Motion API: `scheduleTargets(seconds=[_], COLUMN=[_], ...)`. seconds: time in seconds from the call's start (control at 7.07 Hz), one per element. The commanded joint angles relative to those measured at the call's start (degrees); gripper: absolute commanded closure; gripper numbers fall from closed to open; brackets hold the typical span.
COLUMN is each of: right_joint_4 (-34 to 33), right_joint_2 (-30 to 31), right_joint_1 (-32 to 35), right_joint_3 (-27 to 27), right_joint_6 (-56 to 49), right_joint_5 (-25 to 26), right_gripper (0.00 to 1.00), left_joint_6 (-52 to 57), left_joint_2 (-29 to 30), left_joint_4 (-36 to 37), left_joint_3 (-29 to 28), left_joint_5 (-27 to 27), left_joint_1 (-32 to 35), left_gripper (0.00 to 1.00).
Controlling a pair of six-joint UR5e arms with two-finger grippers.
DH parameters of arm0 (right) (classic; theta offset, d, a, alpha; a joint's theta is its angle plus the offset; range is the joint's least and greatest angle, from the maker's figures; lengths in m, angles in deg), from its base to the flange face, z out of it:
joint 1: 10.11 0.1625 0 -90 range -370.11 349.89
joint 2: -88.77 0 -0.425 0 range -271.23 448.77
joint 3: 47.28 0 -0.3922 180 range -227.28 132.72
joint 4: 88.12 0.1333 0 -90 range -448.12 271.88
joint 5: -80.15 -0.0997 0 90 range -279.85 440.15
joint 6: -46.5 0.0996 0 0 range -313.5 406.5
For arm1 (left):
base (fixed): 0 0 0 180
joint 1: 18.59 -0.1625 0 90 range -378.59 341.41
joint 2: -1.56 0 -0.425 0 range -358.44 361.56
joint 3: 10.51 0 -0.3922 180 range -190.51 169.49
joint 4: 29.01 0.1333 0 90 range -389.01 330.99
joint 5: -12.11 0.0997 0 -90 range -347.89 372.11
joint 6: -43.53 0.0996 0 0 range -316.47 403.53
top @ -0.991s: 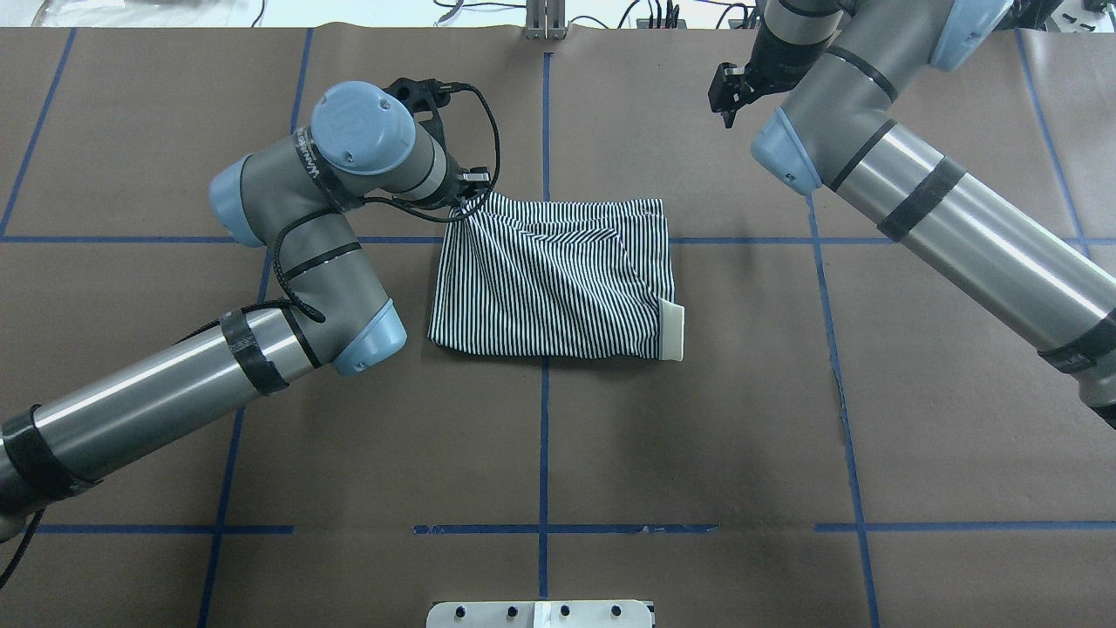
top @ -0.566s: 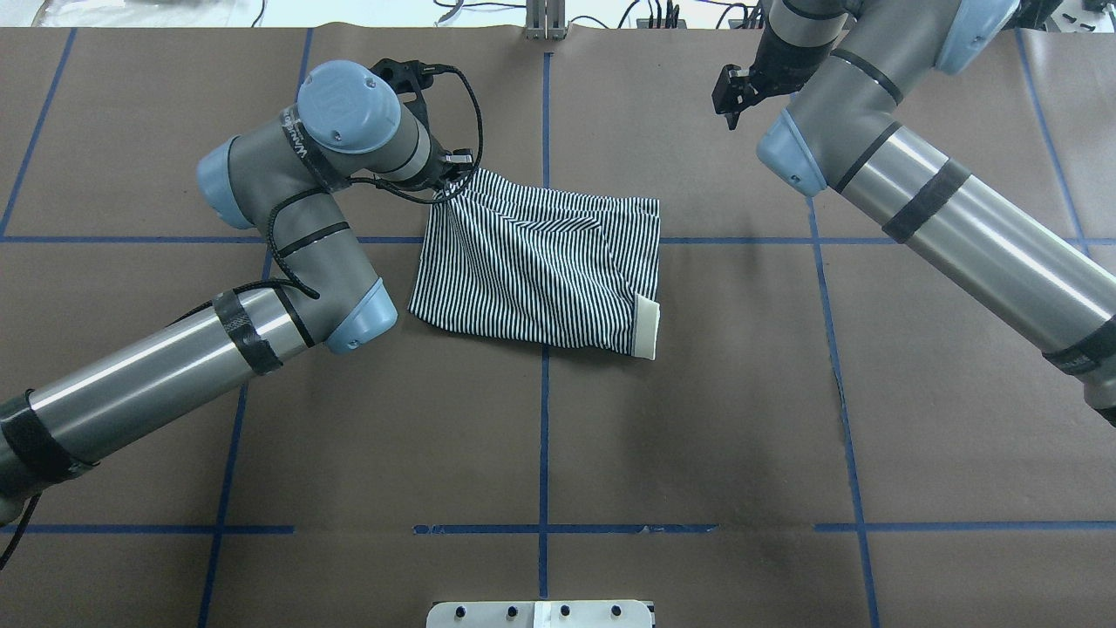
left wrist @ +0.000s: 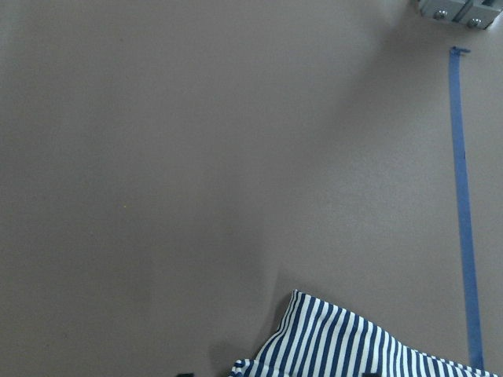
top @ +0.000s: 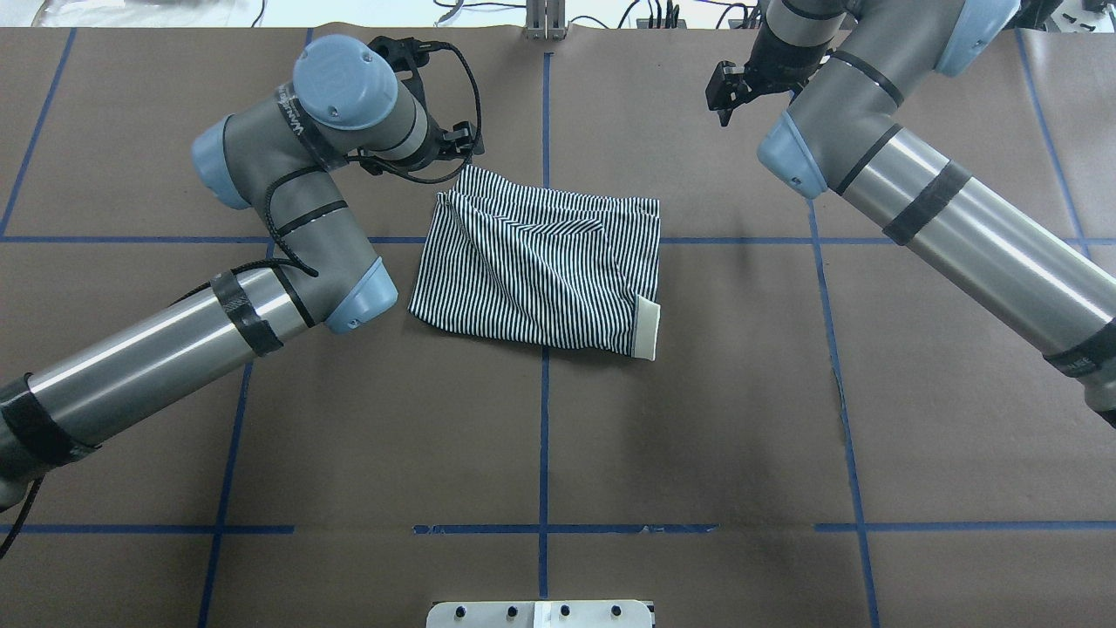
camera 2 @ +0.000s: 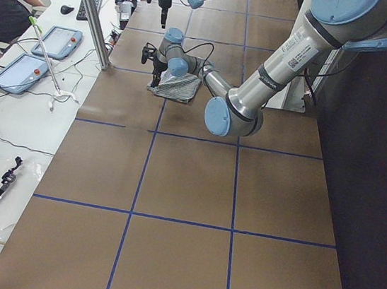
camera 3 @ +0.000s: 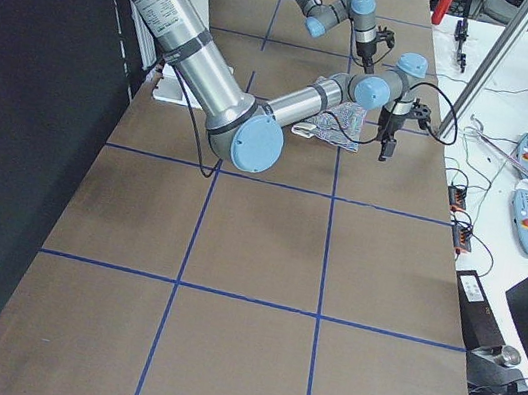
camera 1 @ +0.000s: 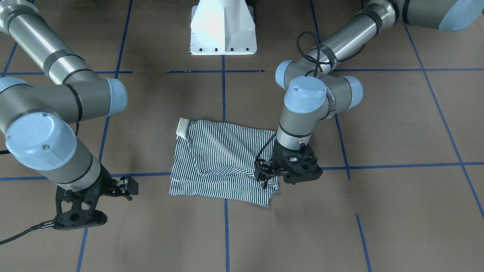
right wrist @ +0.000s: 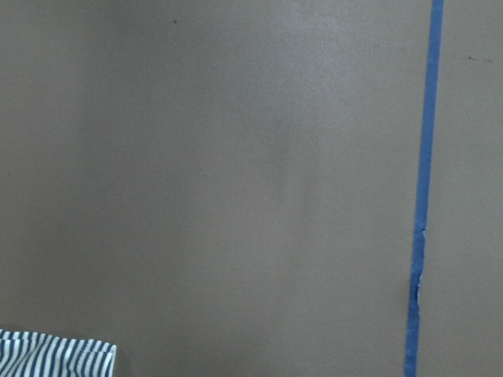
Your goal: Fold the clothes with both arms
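Note:
The striped polo shirt (top: 540, 262) lies folded into a rough rectangle at the table's middle. A cream band (top: 645, 327) sticks out at its near right corner. It also shows in the front view (camera 1: 219, 162). My left gripper (top: 462, 148) hovers just past the shirt's far left corner, open and holding nothing. In the front view it (camera 1: 264, 180) is above that corner. The left wrist view shows the corner (left wrist: 354, 345) lying flat on the table. My right gripper (top: 722, 96) is off the cloth at the far right, open and empty. The right wrist view catches only a shirt edge (right wrist: 47, 353).
Brown paper with blue tape lines (top: 545, 392) covers the table. The white pedestal base (camera 1: 223, 30) stands at the robot's edge. A metal post (top: 545, 17) stands at the far edge. Tablets (camera 2: 17, 71) and cables lie on the operators' side bench.
My left gripper dragged the shirt's far left corner to the left, turning the shirt slightly, then let go and moved away toward the far side. The right arm hardly moved.

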State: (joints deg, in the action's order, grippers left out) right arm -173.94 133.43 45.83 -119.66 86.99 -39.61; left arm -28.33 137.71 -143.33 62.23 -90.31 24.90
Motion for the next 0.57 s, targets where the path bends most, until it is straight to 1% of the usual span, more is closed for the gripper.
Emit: scheduleTargets(seconds=[0.0, 0.14, 0.28, 0.42], right_joint_4=[4.3, 4.7, 6.2, 13.2], right_joint_2=[0.2, 0.2, -0.2, 0.0], right_joint_1=[-1.1, -2.3, -4.6, -7.1], right_joint_3=[-0.1, -0.3, -0.6, -0.2], right_joint_6=[5.1, 5.4, 9.3, 16.3], right_joint_5=[-0.3, -0.2, -0.1, 0.0], right_gripper=[0.0, 0.0, 0.0, 0.0], left_joint_6=[0.3, 1.6, 3.9, 5.9], left_joint_2=[-1.7, -4.0, -5.6, -6.5], left_joint_4=[2.2, 2.3, 3.8, 6.6], left_joint_3=[3.3, 6.4, 9.6, 12.1], left_joint_5=[-3.9, -4.8, -5.5, -5.7], left_joint_1=[3.1, 3.5, 4.7, 6.0], left_gripper=[0.0, 0.0, 0.0, 0.0])
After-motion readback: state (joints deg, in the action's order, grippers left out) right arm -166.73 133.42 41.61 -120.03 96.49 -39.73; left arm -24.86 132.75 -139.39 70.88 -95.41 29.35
